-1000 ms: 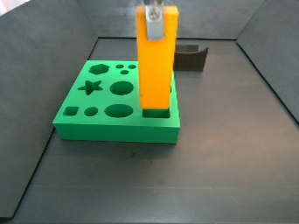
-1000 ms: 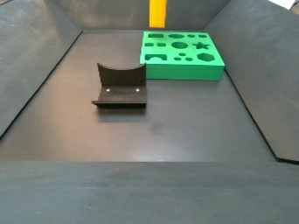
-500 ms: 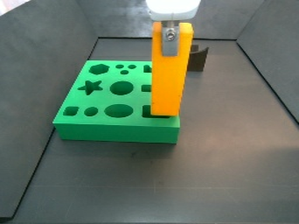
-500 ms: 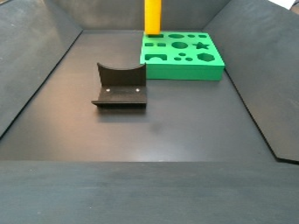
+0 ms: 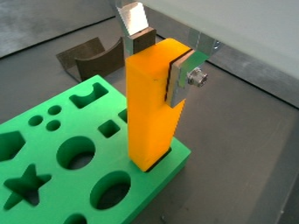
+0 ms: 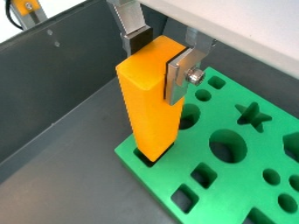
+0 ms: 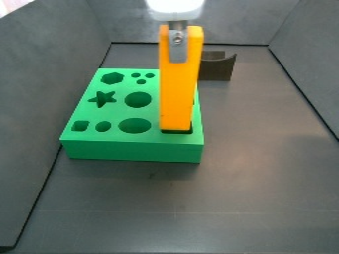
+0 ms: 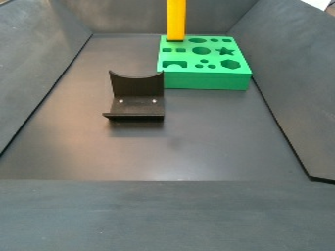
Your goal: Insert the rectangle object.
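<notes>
We are looking at the gripper (image 5: 162, 54) clamping the top of the rectangle object (image 5: 155, 105), its silver fingers (image 5: 184, 77) pressing flat against two opposite faces of the orange-yellow bar. In both wrist views the bar is standing upright with its lower end just over a rectangular slot at a corner of the green block (image 5: 65, 171); the same grip is showing in a wrist view at the gripper (image 6: 158, 54), with the bar (image 6: 152, 101) just above the block (image 6: 239, 149) close to its outer edge.

In a side view the bar (image 7: 179, 79) is rising well above the block (image 7: 130, 114), its foot near the block's front right corner, and the gripper (image 7: 176, 18) is hanging over it at the frame's top. In a side view from across the bin, the bar (image 8: 175, 18) is standing at the block's (image 8: 203, 62) far left corner, just beside the back wall.

The dark grey U-shaped holder (image 8: 135, 96) is sitting close to the block, with open dark floor (image 8: 183, 157) spreading around it. The sloping bin walls (image 8: 46, 78) are closing in on both sides.
</notes>
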Tool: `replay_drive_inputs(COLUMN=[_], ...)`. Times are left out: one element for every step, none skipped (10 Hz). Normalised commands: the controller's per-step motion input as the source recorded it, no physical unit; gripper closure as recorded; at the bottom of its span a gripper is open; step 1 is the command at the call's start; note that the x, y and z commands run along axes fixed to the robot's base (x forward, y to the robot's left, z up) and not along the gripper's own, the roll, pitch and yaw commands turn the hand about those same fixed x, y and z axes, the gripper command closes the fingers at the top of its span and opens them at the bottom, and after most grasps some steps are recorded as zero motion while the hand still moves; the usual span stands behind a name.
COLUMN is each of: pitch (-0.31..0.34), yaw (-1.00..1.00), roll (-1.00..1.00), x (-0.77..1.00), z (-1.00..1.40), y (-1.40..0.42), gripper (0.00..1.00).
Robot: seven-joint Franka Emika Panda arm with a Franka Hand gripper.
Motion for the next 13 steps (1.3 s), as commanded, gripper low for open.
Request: replay_drive_inputs(pitch=[0.000, 0.019, 0.043, 0.020, 0.019, 0.016, 0.000, 0.000, 0.010, 0.021, 0.034, 0.064, 0.069], yaw=[0.00, 0.00, 0.00, 0.00, 0.00, 0.00, 0.00, 0.00, 0.00, 0.00, 0.00, 0.00, 0.00], roll=[0.00, 0.00, 0.00, 0.00, 0.00, 0.00, -0.01, -0.03, -0.03, -0.01, 0.00, 0.00, 0.00], x=[0.00, 0.13, 0.22, 0.14, 0.13, 0.11, 0.00, 0.00, 0.14, 0.16, 0.18, 0.22, 0.22], z=[0.00, -0.06, -0.10, -0.10, -0.12, -0.12, -0.13, -0.19, -0.22, -0.20, -0.21, -0.25, -0.28], y=[0.00, 0.02, 0.00, 0.00, 0.00, 0.00, 0.04, 0.00, 0.00, 0.00, 0.00, 0.00, 0.00], gripper=[1.00, 1.00, 1.00, 1.00, 1.00, 1.00, 1.00, 1.00, 1.00, 1.00, 1.00, 1.00, 1.00])
